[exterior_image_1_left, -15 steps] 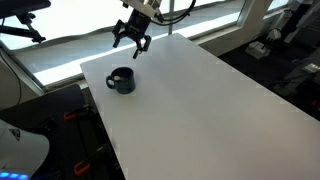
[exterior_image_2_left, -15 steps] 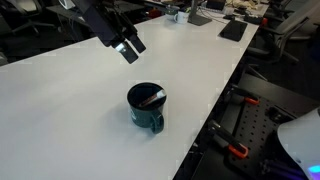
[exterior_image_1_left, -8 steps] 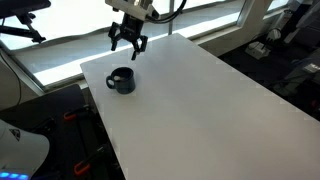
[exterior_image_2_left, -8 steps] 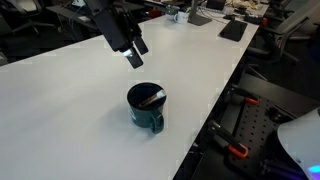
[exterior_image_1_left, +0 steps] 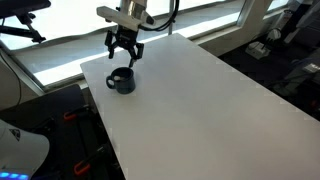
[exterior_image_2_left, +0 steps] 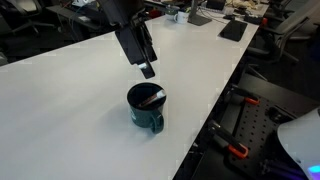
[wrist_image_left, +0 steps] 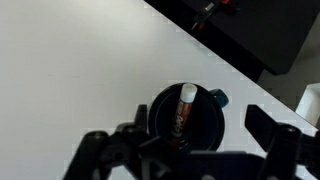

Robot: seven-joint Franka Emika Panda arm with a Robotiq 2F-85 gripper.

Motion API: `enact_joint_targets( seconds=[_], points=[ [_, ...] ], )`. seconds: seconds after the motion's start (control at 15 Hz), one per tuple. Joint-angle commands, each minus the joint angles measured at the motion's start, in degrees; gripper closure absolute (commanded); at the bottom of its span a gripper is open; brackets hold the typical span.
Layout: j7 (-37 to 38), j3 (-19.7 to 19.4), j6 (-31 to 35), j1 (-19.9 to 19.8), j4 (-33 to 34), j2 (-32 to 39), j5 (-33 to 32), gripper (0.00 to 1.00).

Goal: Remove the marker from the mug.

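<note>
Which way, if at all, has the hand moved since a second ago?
Yes. In both exterior views the hand has closed in on the mug, which stayed put, and it now hangs open just above the mug.

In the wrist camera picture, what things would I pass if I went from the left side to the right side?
A dark finger of the open jaws → the mug, with the marker standing inside it → the other finger.
</note>
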Motion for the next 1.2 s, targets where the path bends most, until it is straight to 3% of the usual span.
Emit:
enact_joint_targets(
  seconds=[0.0, 0.6, 0.93, 1.13],
  points=[
    [0.0, 0.0, 6.0, 0.0, -5.0, -2.7, -0.6, 0.00],
    [-0.2, 0.1, 8.9, -0.2, -7.1, -2.2, -0.1, 0.00],
    [0.6, 0.1, 8.2, 0.3, -5.7, -0.5, -1.2, 0.11],
    [0.8, 0.1, 7.6, 0.5, -4.7, 1.2, -2.0, 0.10]
  ],
)
